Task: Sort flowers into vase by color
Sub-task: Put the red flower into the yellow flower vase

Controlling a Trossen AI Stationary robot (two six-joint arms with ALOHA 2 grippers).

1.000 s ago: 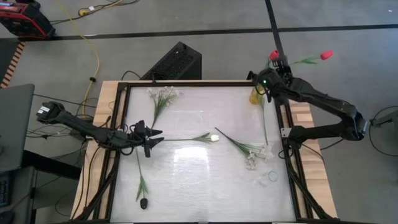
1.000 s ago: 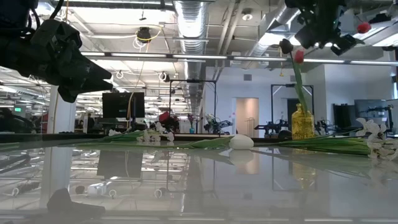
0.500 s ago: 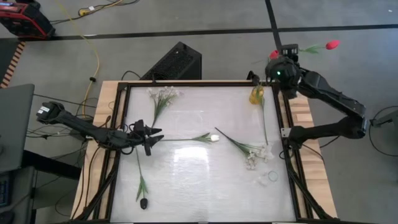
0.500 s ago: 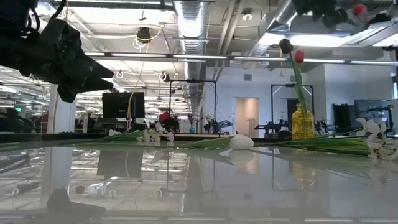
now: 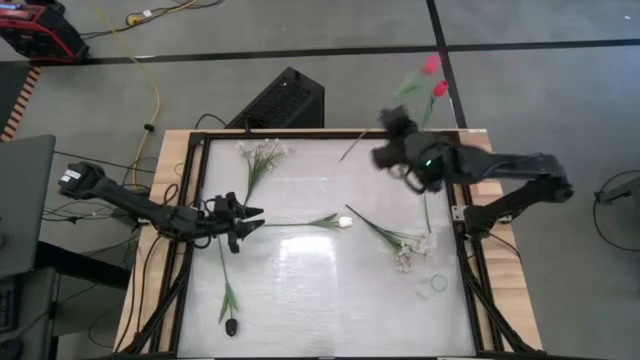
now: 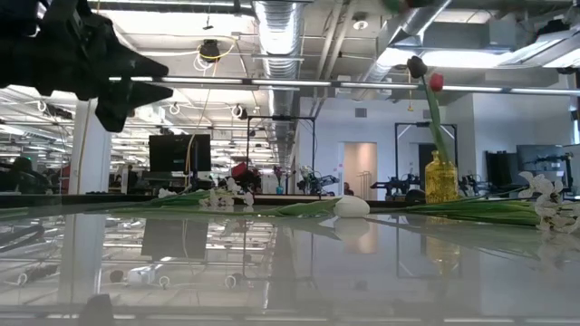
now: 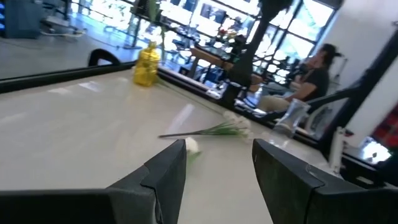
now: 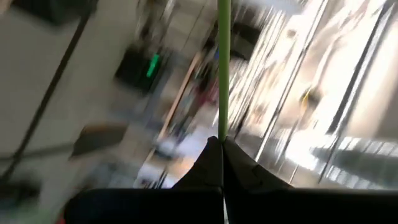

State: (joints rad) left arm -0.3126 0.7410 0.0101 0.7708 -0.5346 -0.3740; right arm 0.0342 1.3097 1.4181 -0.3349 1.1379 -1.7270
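Observation:
My right gripper (image 5: pixel 392 128) is above the table's far right part, shut on a red tulip whose blurred head (image 5: pixel 430 65) points past the far edge. The yellow vase (image 6: pixel 440 178) stands at the far right with a dark tulip (image 6: pixel 415 65) and a red tulip (image 6: pixel 435 81) in it. In the high view my right arm hides this vase. My left gripper (image 5: pixel 250 220) hovers open over the left side, near the stem of a white tulip (image 5: pixel 343 221) lying at mid-table. A white sprig (image 5: pixel 262 152) and a dark tulip (image 5: pixel 231 325) lie on the left, more sprigs (image 5: pixel 402 248) on the right. My right gripper pinches the red tulip's green stem (image 8: pixel 222 134) between its two shut fingers, partway along it, with the fingers across the stem. The tulip is lifted clear of the table and tilted. Its bare stem end (image 5: pixel 345 156) sticks out toward the left, the head toward the far side.
A clear glass piece (image 5: pixel 432 285) lies near the right edge, close to the near side. A loose green stem (image 5: pixel 425 205) lies beside the sprigs. The raised dark frame (image 5: pixel 190 200) borders the glossy table. A person (image 7: pixel 314 78) sits beyond the table.
My right gripper has swung from beyond the far right corner toward the left, over the table beside the vase. It has turned and carried the red tulip along, so the head now points past the far edge. My left gripper has risen a little in the low view.

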